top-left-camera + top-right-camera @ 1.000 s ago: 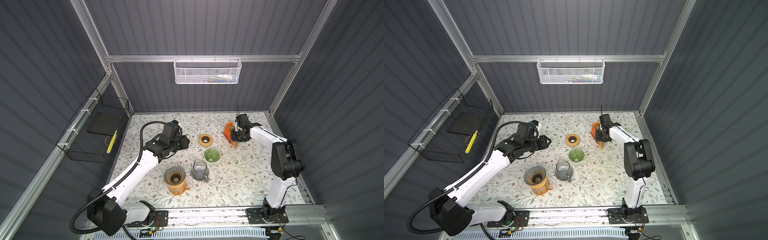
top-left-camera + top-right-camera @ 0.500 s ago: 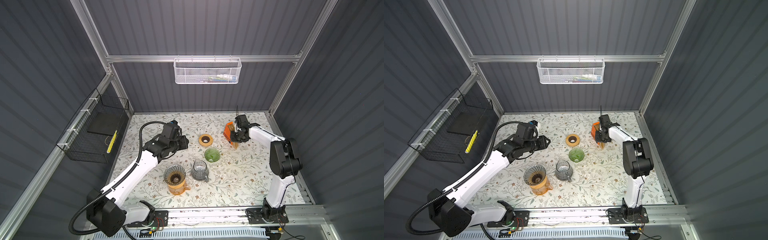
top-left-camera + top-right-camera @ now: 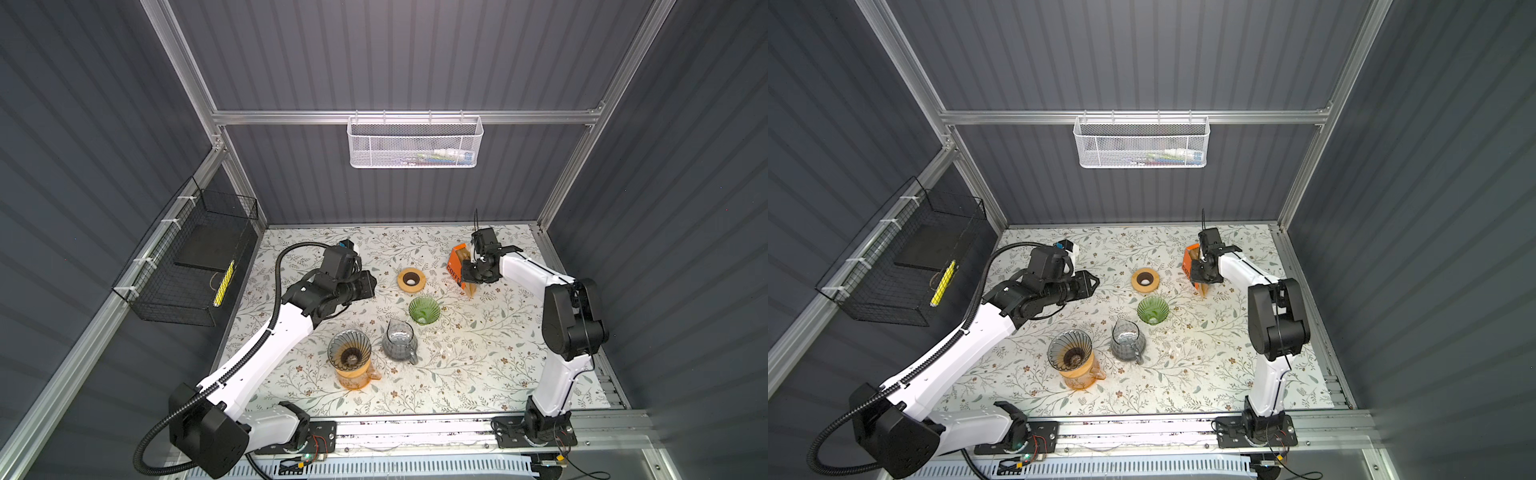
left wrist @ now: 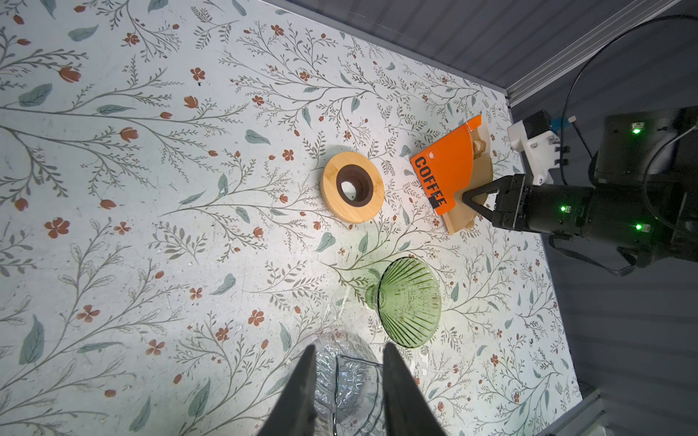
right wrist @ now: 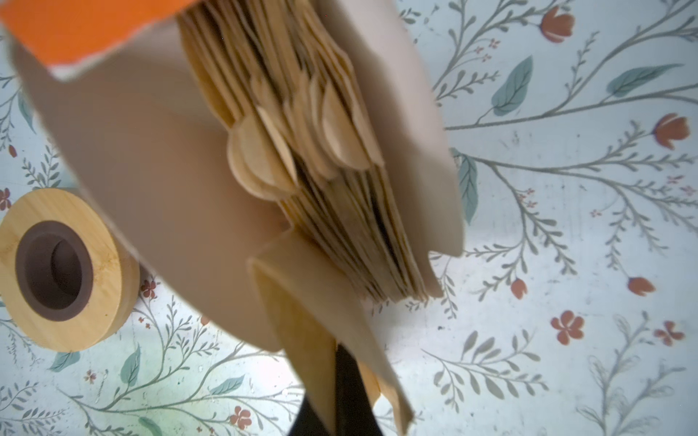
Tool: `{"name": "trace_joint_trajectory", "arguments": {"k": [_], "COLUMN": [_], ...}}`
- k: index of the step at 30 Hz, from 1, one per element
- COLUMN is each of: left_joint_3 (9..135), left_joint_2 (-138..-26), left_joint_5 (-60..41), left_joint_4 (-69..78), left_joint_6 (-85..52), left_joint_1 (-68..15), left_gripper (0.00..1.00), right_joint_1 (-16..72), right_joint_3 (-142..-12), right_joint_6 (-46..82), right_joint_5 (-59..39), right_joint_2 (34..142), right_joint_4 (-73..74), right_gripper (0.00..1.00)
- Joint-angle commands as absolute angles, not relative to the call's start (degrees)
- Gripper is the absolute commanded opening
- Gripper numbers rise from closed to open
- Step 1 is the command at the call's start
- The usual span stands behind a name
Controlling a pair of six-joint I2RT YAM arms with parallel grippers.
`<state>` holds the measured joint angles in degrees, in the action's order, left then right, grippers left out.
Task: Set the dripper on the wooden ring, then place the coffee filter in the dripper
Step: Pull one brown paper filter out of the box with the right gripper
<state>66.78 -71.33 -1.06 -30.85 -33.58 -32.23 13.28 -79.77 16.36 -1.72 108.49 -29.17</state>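
Front dripper: the smoky ribbed dripper (image 3: 349,351) stands on its amber carafe (image 3: 355,380) with its mouth up and no paper inside (my pick for the target, since it's the one set up to brew).
Glass pitcher (image 3: 400,344): upright just beside it, and not involved.
Green dripper (image 3: 424,309): alone mid-mat and also bare, so it could be the one meant.
Left gripper (image 4: 348,345): hovering over the mat with its fingers part-spread on nothing. I read it as parked, leaving the lane clear for the other arm.
Wooden ring (image 3: 411,279): flat on the mat, between the two grippers.
Filter box (image 4: 445,170): orange, at the far side, with its open mouth facing the right arm and the stack fanned out inside.
Right gripper (image 4: 467,197): pressed together on the edge of one coffee filter (image 5: 306,351) at the box's mouth. The sheet is pinched but not yet clear of the pack.
Watch for: a thin edge grip could drag neighbouring sheets out, so a slow pull looks wise.
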Motion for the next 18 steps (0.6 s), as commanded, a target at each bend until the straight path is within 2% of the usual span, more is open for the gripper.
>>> {"name": "trace_joint_trajectory", "arguments": {"k": [1, 18], "left_joint_3": [67.8, 64.9], "left_joint_2": [-69.5, -64.4], "left_joint_5": [-0.4, 0.1], "left_joint_4": [-32.5, -33.5], "left_joint_6": [-32.7, -33.2], "left_joint_1": [-32.3, -32.3], "left_gripper": [0.31, 0.31], "right_joint_1": [13.6, 15.3], "right_joint_3": [-78.6, -70.9], "right_joint_6": [16.7, 18.7], "right_joint_5": [-1.1, -2.0], "right_joint_2": [105.4, 92.5], "right_joint_4": [-29.9, -32.4], "right_gripper": [0.00, 0.00]}}
